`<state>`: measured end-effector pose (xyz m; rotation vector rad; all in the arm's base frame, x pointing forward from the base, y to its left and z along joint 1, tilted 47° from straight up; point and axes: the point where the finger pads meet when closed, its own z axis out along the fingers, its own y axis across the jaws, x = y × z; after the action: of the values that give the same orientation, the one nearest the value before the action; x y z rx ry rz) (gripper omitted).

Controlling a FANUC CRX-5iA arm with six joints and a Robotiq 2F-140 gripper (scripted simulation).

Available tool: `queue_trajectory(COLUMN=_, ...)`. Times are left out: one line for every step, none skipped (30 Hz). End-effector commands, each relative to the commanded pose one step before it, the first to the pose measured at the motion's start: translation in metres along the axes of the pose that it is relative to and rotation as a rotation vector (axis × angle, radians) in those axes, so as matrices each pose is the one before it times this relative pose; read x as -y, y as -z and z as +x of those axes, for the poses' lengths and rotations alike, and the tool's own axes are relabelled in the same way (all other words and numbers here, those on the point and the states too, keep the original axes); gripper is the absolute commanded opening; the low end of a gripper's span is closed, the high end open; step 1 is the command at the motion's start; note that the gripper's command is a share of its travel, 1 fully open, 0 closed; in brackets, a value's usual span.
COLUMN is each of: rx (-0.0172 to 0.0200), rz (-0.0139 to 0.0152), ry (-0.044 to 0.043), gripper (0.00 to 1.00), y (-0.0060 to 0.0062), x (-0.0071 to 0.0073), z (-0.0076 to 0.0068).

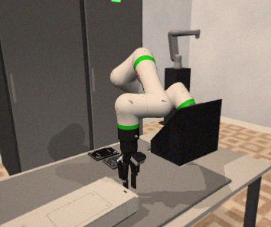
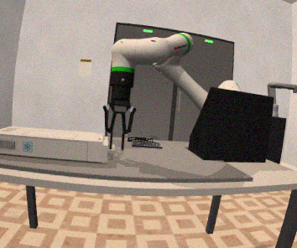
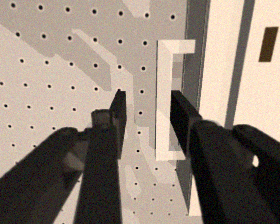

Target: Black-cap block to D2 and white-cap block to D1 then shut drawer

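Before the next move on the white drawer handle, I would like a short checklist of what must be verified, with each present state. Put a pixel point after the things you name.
1. Black two-finger tool (image 1: 129,187) (image 2: 117,149) (image 3: 148,105) open: ok, fingers apart.
2. Tool free of any load: ok.
3. White bracket-shaped handle (image 2: 113,147) (image 3: 163,100) centred between the fingers: not ok, nearer the right-hand finger in the wrist view.
4. Fingertips low enough to grip: cannot tell.
5. Tubes seated inside the long off-white cooler (image 1: 80,207) (image 2: 59,147) (image 3: 261,110): cannot tell, hidden.

cooler (image 1: 89,203) (image 2: 46,144) (image 3: 271,100) on table (image 1: 249,161) (image 2: 164,188); in exterior view, w/ slot plates (image 2: 147,144) to its r., box (image 2: 235,126) farther r.
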<state>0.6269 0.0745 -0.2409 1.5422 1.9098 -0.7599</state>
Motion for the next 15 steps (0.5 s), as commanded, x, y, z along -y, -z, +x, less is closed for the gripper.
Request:
queue_trajectory(rx=-0.00058, rz=-0.00248, ry=-0.00002, gripper=0.34, y=0.00147, x=-0.00092, z=0.00022)
queue_trajectory(rx=0.0, rz=0.0, ry=0.0, gripper=0.34, y=0.0, x=0.0, z=0.0)
queue_trajectory(rx=0.0, rz=0.0, ry=0.0, gripper=0.34, y=0.0, x=0.0, z=0.0)
queue_trajectory(rx=0.0, rz=0.0, ry=0.0, gripper=0.34, y=0.0, x=0.0, z=0.0)
queue_trajectory(rx=0.0, rz=0.0, ry=0.0, gripper=0.34, y=0.0, x=0.0, z=0.0)
queue_trajectory(rx=0.0, rz=0.0, ry=0.0, gripper=0.34, y=0.0, x=0.0, z=0.0)
queue_trajectory(rx=0.0, rz=0.0, ry=0.0, gripper=0.34, y=0.0, x=0.0, z=0.0)
queue_trajectory(rx=0.0, rz=0.0, ry=0.0, gripper=0.34, y=0.0, x=0.0, z=0.0)
queue_trajectory(rx=0.0, rz=0.0, ry=0.0, gripper=0.34, y=0.0, x=0.0, z=0.0)
queue_trajectory(rx=-0.00004, rz=-0.00001, ry=-0.00004, gripper=0.34, y=0.00001, x=0.00032, z=-0.00001)
queue_trajectory(rx=0.0, rz=0.00001, ry=0.0, gripper=0.34, y=0.0, x=0.00032, z=0.00001)
queue_trajectory(rx=0.0, rz=0.0, ry=0.0, gripper=0.34, y=0.0, x=0.00033, z=0.0)
queue_trajectory(rx=0.0, rz=0.0, ry=0.0, gripper=0.34, y=0.0, x=0.00033, z=0.0)
queue_trajectory(rx=0.0, rz=0.0, ry=0.0, gripper=0.34, y=0.0, x=0.00033, z=0.0)
queue_trajectory(rx=0.0, rz=0.0, ry=0.0, gripper=0.34, y=0.0, x=0.00033, z=0.0)
